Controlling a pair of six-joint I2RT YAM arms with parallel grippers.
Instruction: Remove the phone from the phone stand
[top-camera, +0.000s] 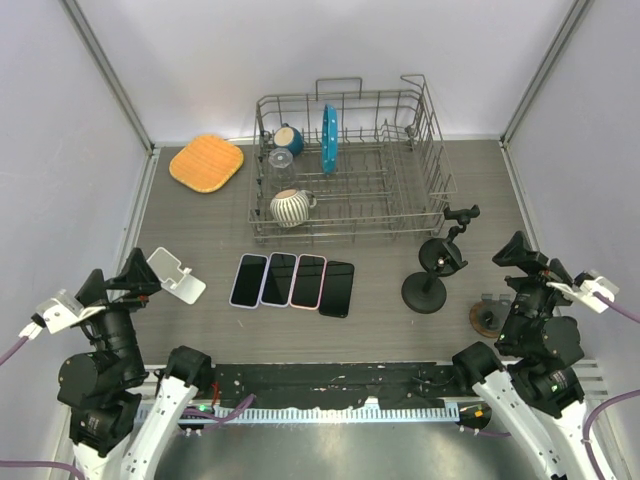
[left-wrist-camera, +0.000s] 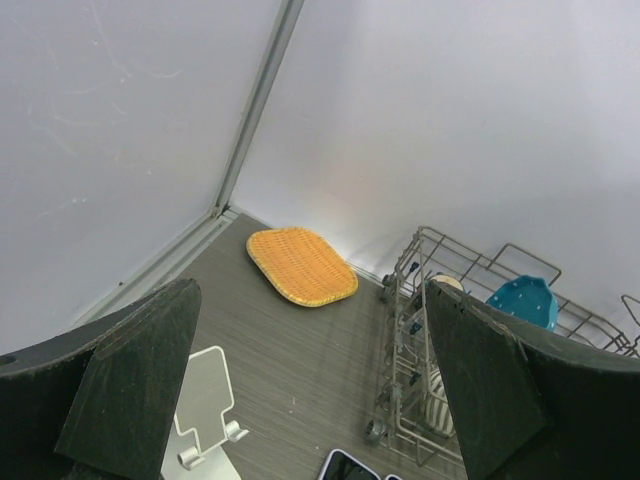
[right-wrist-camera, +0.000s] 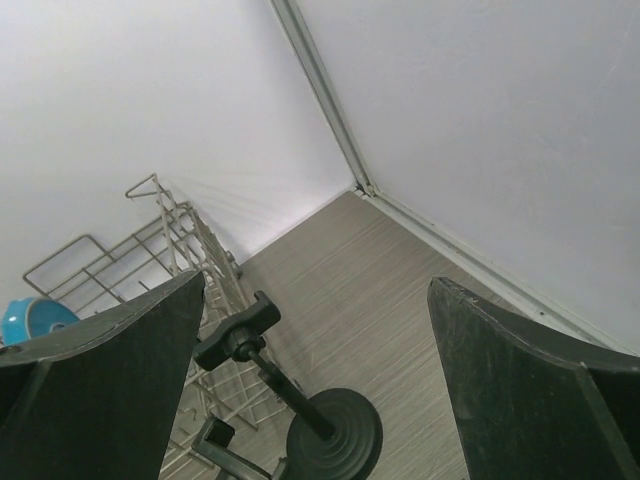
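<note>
Grippers on both arms hang with jaws wide apart and hold nothing: the left gripper (top-camera: 118, 280) and the right gripper (top-camera: 532, 262). Just ahead of the left one stands the white phone stand (top-camera: 178, 275), and its cradle looks bare. Ahead of the right one is a black clamp stand (top-camera: 435, 272), also without a phone as far as I can tell. Four phones (top-camera: 292, 282) lie flat in a row between the two grippers, apart from either stand. The removal therefore looks finished. If a lift is still wanted, pinch the phone by its long edges and raise it straight up so the stand does not tip. Farther ahead, the dish rack (top-camera: 350, 232), with a striped mug (top-camera: 290, 207) and a blue plate (top-camera: 329, 137), sits well out of the way. So does the orange mat (top-camera: 206, 162).
</note>
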